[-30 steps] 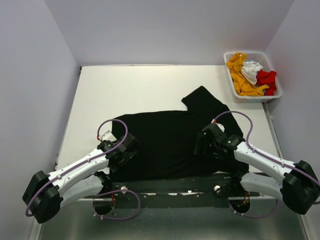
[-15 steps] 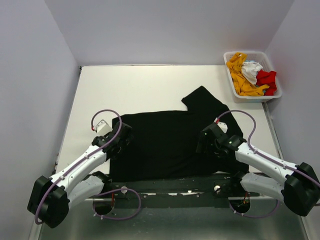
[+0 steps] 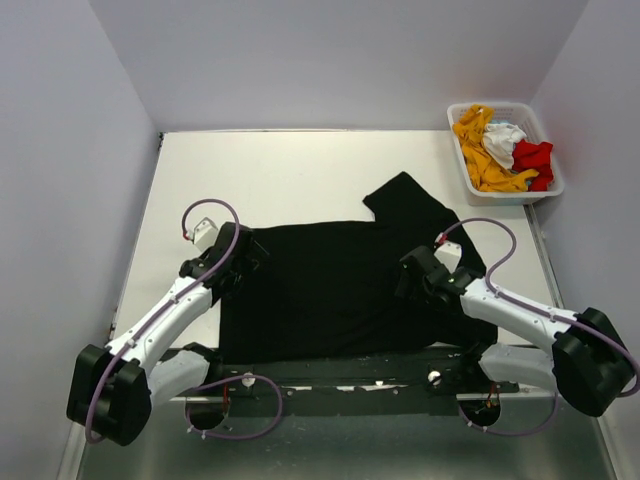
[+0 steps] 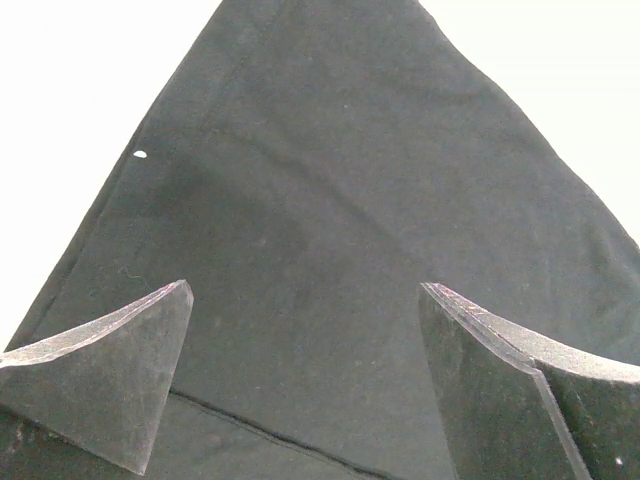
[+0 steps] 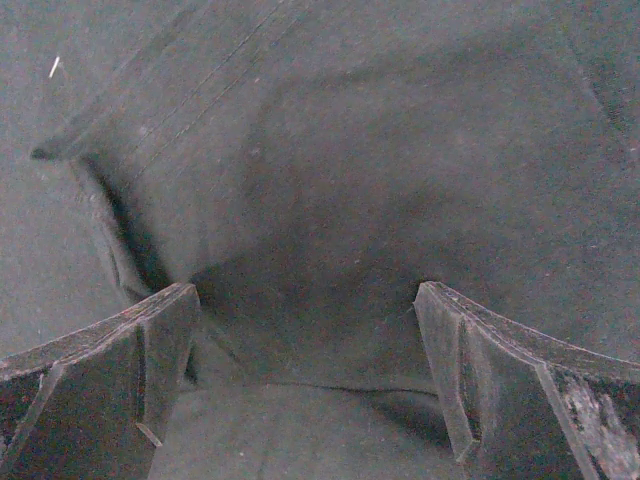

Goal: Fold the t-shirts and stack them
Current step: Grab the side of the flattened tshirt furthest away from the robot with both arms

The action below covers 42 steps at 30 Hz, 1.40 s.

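A large black t-shirt [image 3: 330,290] lies spread on the white table [image 3: 260,180], one sleeve [image 3: 405,200] pointing to the far right. My left gripper [image 3: 245,262] hovers open over the shirt's left edge. In the left wrist view only black cloth [image 4: 330,180] lies under the gripper [image 4: 305,300], and a hem line crosses below. My right gripper [image 3: 408,275] stands open low over the shirt's right part. In the right wrist view the gripper [image 5: 305,300] straddles a raised fold of cloth [image 5: 300,250]. Orange-yellow [image 3: 480,150], white [image 3: 503,137] and red [image 3: 533,160] t-shirts lie crumpled in the basket.
The white slatted basket [image 3: 510,198] stands at the table's far right corner. Grey walls close in the table on the left, back and right. Bare white table surface shows beyond and left of the black shirt.
My left gripper has moved away from the near edge, up along the shirt's left edge. The right gripper has shifted only slightly. Both stayed open.
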Available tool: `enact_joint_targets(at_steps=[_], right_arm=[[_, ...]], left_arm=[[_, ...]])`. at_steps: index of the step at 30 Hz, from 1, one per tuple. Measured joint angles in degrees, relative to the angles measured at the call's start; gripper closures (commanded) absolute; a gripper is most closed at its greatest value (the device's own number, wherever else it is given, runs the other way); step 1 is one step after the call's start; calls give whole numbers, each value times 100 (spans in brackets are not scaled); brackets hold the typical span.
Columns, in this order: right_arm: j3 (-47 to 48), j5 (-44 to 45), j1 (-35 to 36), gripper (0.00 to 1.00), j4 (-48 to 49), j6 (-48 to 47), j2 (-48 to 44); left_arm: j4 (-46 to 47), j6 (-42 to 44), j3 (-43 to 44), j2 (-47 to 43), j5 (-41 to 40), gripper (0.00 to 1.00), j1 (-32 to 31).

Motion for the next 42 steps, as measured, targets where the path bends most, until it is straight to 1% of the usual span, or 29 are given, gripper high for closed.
enact_joint_targets(at_steps=[7,15,21,26,31,35,42], right_arm=[[24,155,-461,0,48,179,223],[273,380,-1075,0,236,243,772],[402,468,-1202,0,282,245,916],[400,439,-1226,0,-4,245,669],[146,378,-1226,0,-308,415,-79],[-44,188,-1235,0,-422,538,-343],[-170,-221,-1252,0,-699,728,-688]], left_arm=[[232,293,321,393,367,1,356],[319,472,494,699,627,1,686],[319,575,748,946,686,1,774],[323,684,1095,1342,710,1,848],[343,807,1408,1718,796,1,920],[356,920,1639,2024,931,1,953],[354,1047,1759,2166,1003,1,1019]])
